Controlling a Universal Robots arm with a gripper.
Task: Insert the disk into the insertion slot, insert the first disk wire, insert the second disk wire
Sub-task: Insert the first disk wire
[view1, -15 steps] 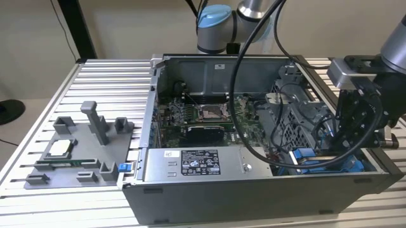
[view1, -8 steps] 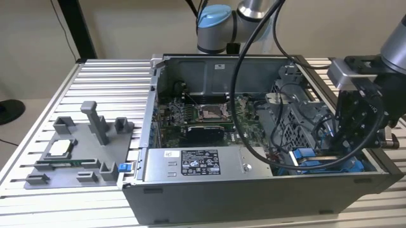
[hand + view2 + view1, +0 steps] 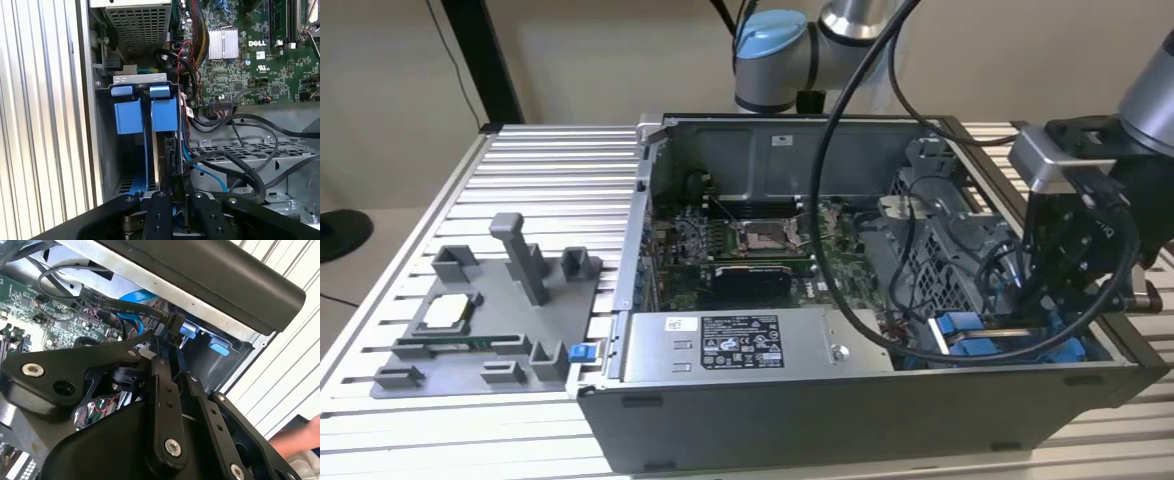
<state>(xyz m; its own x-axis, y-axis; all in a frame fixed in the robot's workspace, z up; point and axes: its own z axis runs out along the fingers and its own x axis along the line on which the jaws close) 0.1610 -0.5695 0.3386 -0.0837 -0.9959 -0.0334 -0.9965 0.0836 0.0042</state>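
The end effector reaches down into the computer case, at the end of the insertion slot away from the silver power-supply box. Its fingers are drawn close together, pinching a black plug on a flat dark cable. The disk, in its blue frame, sits inside the insertion slot next to the power-supply box, with the plug at its near edge.

Exterior view overlooks the whole case; the 2 wrist views look closely at the insertion slot.
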